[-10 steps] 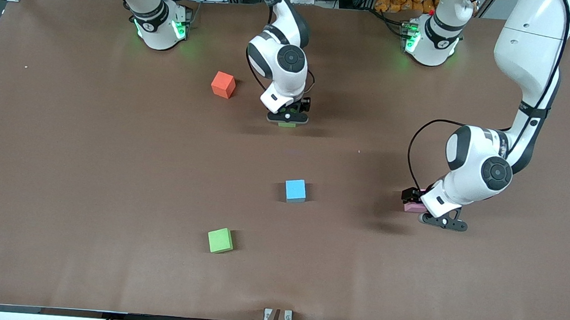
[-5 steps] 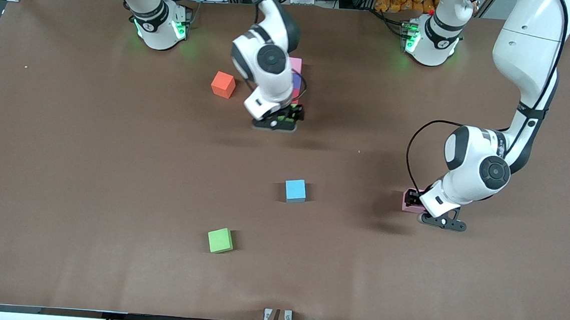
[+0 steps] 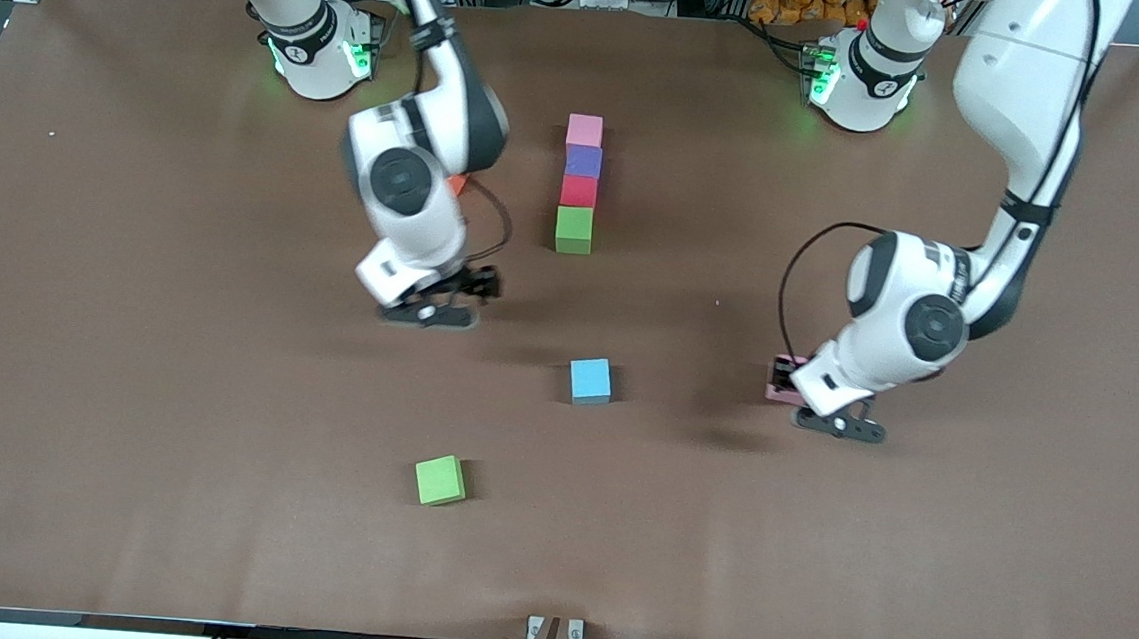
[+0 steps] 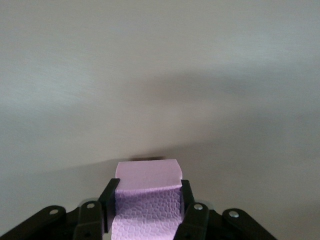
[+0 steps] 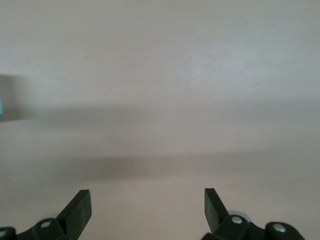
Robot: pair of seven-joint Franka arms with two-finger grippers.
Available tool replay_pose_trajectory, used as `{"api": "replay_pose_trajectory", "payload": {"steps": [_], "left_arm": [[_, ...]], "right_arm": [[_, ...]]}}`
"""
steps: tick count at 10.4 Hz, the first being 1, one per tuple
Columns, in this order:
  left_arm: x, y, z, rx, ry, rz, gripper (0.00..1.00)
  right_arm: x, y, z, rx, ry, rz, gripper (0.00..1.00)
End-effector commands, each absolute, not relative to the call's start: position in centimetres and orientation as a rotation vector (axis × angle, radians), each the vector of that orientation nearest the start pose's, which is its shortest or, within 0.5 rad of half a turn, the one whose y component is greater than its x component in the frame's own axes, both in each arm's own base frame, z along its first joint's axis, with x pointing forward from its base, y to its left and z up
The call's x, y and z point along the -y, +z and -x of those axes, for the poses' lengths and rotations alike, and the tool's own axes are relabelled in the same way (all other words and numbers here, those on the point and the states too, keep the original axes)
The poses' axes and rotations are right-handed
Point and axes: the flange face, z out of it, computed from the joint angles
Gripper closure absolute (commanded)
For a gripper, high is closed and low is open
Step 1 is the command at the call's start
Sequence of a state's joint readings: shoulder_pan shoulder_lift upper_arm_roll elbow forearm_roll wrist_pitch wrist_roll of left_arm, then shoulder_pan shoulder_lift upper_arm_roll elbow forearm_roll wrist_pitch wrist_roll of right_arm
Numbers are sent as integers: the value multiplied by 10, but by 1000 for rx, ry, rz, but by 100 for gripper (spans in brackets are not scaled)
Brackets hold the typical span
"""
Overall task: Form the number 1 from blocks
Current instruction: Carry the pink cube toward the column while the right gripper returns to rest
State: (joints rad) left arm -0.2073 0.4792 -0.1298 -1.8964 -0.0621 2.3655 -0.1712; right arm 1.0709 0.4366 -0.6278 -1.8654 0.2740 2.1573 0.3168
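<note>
Left gripper (image 3: pixel 788 380): clamped on a pink block (image 4: pixel 147 192), above the table (image 3: pixel 124 379).
Right gripper (image 5: pixel 147 202): jaws wide, holding nothing, above bare table.
Column (image 3: pixel 579 184): pink, purple, red, green blocks touching, between the grippers.
Light blue block (image 3: pixel 590 380): between the grippers, nearer the camera.

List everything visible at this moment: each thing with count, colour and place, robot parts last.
stacked line of blocks: four touching in a row, pink, purple, red, green, pink nearest the robots' bases
orange block: one, mostly hidden by the right arm
light blue block: one, nearer the front camera than the row
loose green block: one, nearest the front camera
held pink block: one, in the left gripper
table: one, brown
left gripper: shut on the held pink block, toward the left arm's end
right gripper: open, empty, over bare table
</note>
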Motion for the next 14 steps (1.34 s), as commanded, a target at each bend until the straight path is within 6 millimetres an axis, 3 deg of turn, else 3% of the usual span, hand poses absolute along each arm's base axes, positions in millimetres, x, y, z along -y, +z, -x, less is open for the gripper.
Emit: {"api": "replay_pose_trajectory", "payload": {"steps": [1, 3, 6, 9, 11, 14], "left_arm": [[279, 274, -563, 2, 83, 3256, 100], [349, 274, -534, 120, 104, 3258, 100], [428, 269, -506, 156, 105, 3268, 100], [466, 253, -497, 154, 61, 3276, 100], [486, 244, -491, 146, 27, 3300, 100], [511, 232, -470, 153, 26, 3285, 100]], "right_arm": [[-218, 350, -572, 64, 104, 3189, 0], [-152, 372, -583, 69, 159, 3187, 0], [-104, 393, -586, 47, 162, 3169, 0], [-87, 402, -597, -1, 124, 3162, 0], [-87, 387, -599, 15, 190, 3095, 0], [-66, 413, -600, 45, 149, 3001, 0]]}}
